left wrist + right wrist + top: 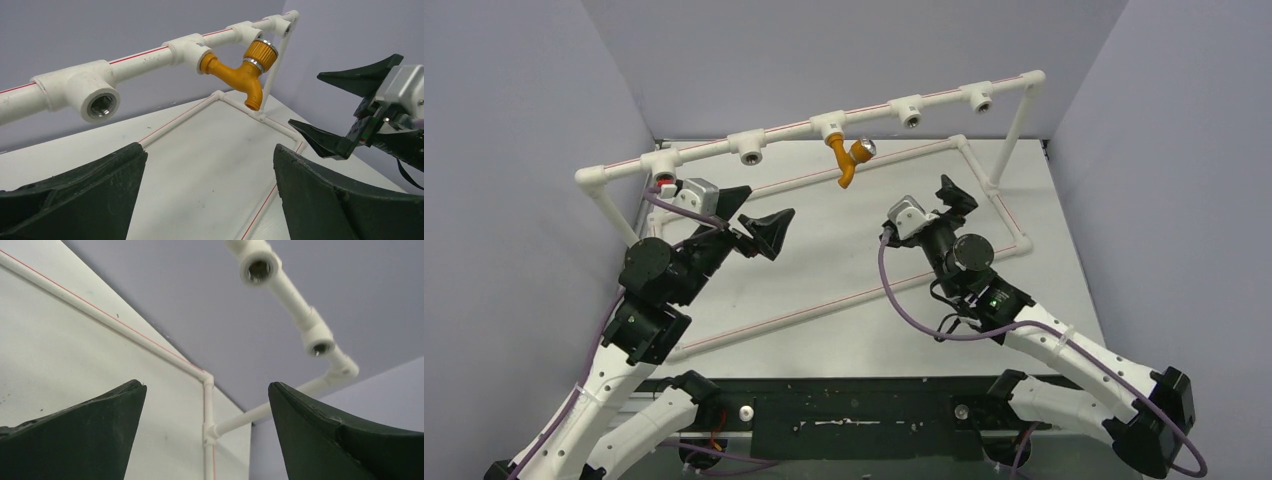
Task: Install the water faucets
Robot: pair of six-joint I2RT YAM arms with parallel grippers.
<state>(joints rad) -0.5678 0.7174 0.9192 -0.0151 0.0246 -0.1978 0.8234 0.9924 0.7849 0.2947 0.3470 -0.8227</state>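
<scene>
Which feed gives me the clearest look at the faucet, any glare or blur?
Left wrist: faucet large, sharp, evenly lit, slight sheen only. Top external: faucet small but sharp, silvery end glinting. Right wrist: faucet out of frame; only pipe sockets and dark fingers show.

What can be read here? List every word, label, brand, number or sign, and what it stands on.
No readable text in any view.
White pipe rail: only a thin red stripe, no lettering.
Orange-brass tap: no brand or number visible.
Small board on the right gripper: any marks are too small to read.
</scene>
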